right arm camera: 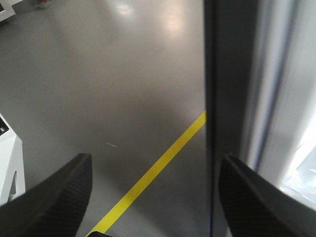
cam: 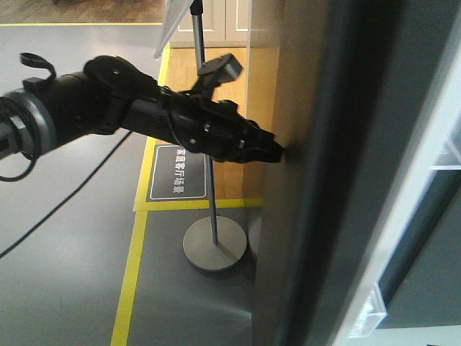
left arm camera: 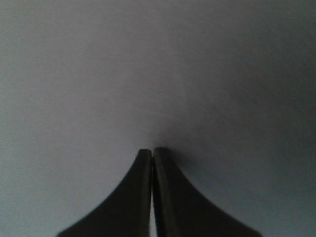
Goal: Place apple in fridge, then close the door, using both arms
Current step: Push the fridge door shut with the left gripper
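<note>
The door [cam: 302,216] is a tall dark grey slab filling the right of the front view, seen nearly edge-on. Its white lining [cam: 407,209] and a clear bin [cam: 369,308] show on its right side. My left gripper [cam: 279,153] is shut with nothing in it, and its tips touch the door's smooth outer face [left arm camera: 158,74]. In the left wrist view the two fingers of the left gripper [left arm camera: 151,151] lie pressed together against that grey face. My right gripper [right arm camera: 155,159] hangs open over the floor, beside the door's dark edge [right arm camera: 222,74]. The apple is out of view.
A thin silver sign pole [cam: 209,187] with a round base [cam: 214,246] stands just left of the door, below my left arm. Yellow floor tape [cam: 132,277] and a floor sign [cam: 177,173] lie nearby. A white object [right arm camera: 7,163] sits at the right wrist view's left edge.
</note>
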`<state>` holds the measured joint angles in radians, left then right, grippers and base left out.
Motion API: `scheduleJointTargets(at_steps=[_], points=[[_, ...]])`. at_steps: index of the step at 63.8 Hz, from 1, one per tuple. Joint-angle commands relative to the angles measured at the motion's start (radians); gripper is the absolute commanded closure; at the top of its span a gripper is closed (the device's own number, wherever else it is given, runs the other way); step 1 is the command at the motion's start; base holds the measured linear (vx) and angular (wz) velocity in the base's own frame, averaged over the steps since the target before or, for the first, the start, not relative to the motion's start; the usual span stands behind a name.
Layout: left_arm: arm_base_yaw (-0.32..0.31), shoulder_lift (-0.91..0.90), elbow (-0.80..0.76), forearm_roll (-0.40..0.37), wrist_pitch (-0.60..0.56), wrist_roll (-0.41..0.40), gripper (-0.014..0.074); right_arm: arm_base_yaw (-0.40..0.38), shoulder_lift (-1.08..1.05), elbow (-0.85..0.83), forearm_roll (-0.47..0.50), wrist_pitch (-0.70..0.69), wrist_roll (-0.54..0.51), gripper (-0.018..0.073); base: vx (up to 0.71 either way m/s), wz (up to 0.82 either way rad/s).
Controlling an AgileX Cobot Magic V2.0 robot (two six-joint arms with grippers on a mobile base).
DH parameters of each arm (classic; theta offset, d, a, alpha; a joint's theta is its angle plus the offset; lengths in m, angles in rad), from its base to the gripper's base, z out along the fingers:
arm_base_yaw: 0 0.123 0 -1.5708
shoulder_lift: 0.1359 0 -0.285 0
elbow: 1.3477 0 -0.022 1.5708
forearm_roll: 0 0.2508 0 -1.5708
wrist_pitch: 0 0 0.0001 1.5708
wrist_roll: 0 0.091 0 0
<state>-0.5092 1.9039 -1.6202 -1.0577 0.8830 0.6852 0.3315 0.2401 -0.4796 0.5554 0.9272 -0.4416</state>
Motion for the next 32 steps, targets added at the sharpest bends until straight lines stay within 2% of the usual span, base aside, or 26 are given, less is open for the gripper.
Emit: scheduleJointTargets(at_steps=[1,20,28,32], points=[[-0.069,-0.06,-0.031,-0.071,-0.013,0.008,0.0603,-0.002,0.012,-0.023,0.029,-0.051,-0.001,0.0046,0.0,0.0],[-0.181,-0.06,-0.031,-0.067,-0.02,0.009,0.0603,-0.002,0.012,-0.023,0.029,-0.051,-0.001,0.0046,0.0,0.0],[-0.2,-0.06,-0.031,-0.003,-0.018,0.001,0.0603,-0.002,0.012,-0.023,0.029,-0.051,-0.001,0.0046,0.0,0.0],[-0.2,-0.061,-0.031,0.049,-0.013,-0.043,0.0603,-0.002,0.012,-0.023,0.029,-0.051,-0.001,0.0046,0.0,0.0]])
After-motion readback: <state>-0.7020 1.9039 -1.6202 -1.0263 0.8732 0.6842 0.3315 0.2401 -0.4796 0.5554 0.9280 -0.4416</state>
